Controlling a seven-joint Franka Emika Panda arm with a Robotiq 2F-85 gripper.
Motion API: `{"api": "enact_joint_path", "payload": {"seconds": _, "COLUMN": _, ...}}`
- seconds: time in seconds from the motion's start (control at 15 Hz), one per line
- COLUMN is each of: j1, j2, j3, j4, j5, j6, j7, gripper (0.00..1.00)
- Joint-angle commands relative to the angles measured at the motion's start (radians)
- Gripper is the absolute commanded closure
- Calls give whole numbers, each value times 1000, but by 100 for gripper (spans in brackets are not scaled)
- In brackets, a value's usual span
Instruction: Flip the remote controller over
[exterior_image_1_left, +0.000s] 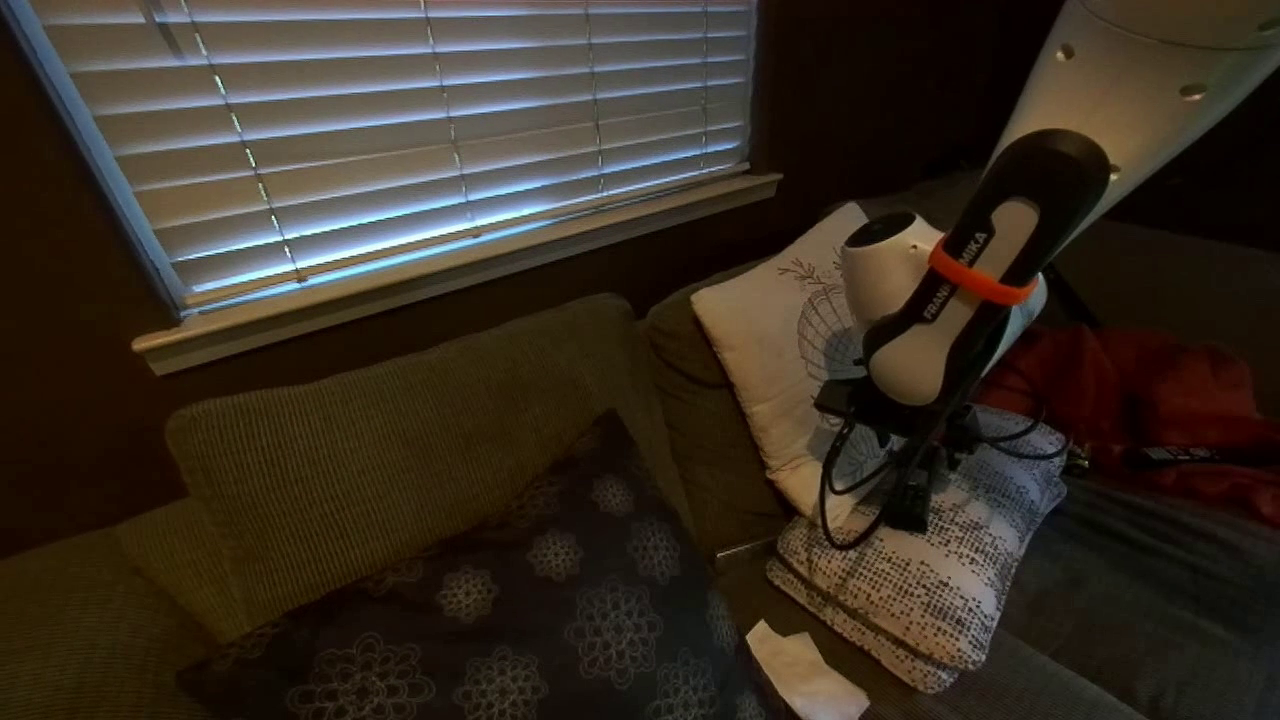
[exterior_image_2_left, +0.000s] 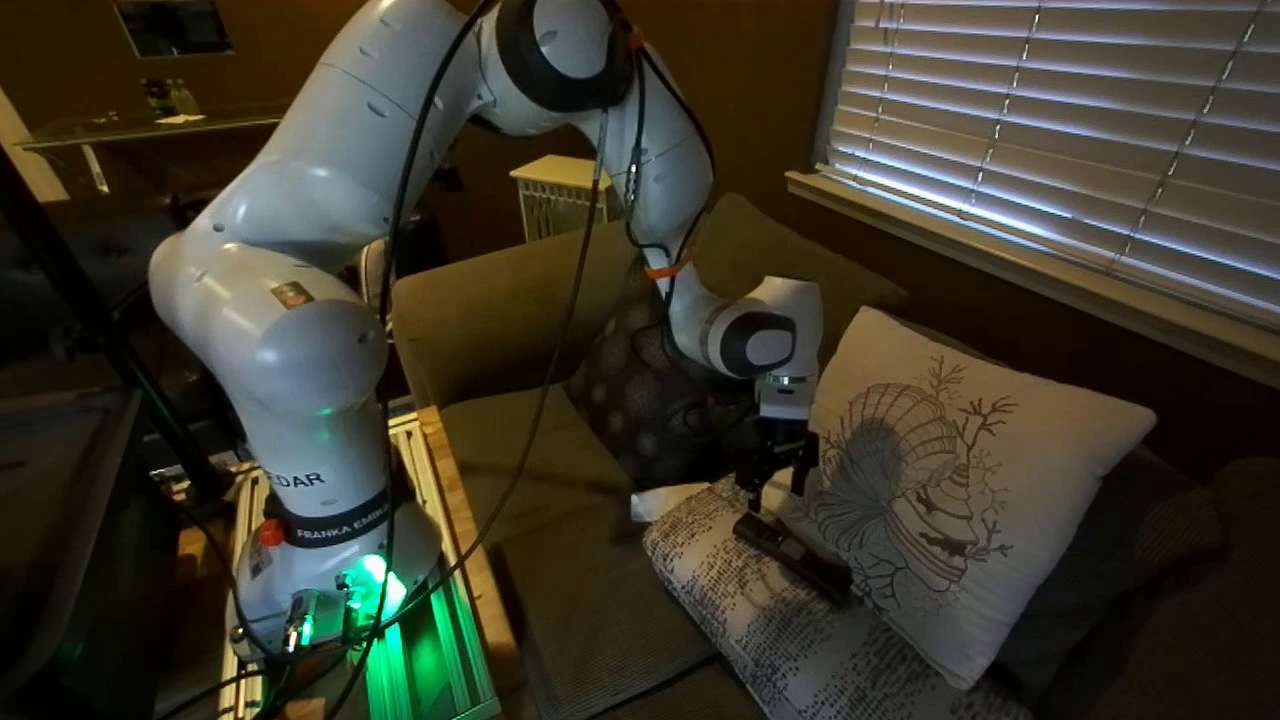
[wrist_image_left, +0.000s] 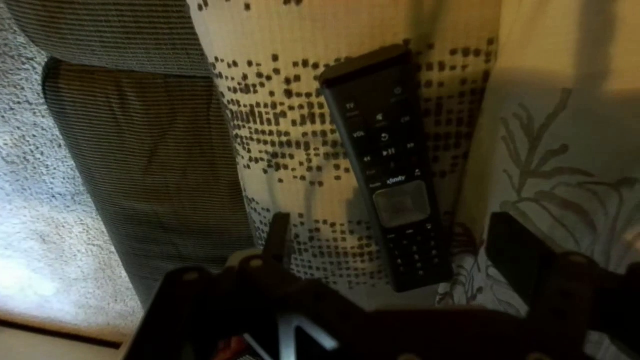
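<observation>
The remote controller is a slim black bar with its buttons facing up. It lies on the dotted cushion, slanted in the wrist view. In an exterior view the remote controller rests beside the shell cushion. My gripper is open and empty, with one finger on each side of the remote's number-pad end in the wrist view. In an exterior view the gripper hangs just above the remote's far end, apparently not touching it. In an exterior view the gripper and arm make the remote hard to tell.
A white shell-print cushion leans upright right beside the remote. A dark flowered cushion and white paper lie on the sofa. A red cloth lies behind the dotted cushion. A window sill runs above the sofa back.
</observation>
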Motion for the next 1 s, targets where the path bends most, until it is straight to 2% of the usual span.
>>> {"api": "enact_joint_path", "payload": {"seconds": 0.0, "j1": -62, "j2": -117, "j3": 58, "j4": -97, "j5": -60, "j6": 63, "j7": -49, "gripper": 0}}
{"api": "enact_joint_path", "payload": {"seconds": 0.2, "j1": -103, "j2": -219, "j3": 94, "j4": -202, "j5": -115, "j6": 127, "j7": -210, "gripper": 0}}
{"api": "enact_joint_path", "payload": {"seconds": 0.6, "j1": -187, "j2": -405, "j3": 102, "j4": -365, "j5": -224, "j6": 95, "j7": -534, "gripper": 0}}
{"api": "enact_joint_path", "payload": {"seconds": 0.93, "j1": -268, "j2": -517, "j3": 107, "j4": -419, "j5": -292, "j6": 42, "j7": -823, "gripper": 0}}
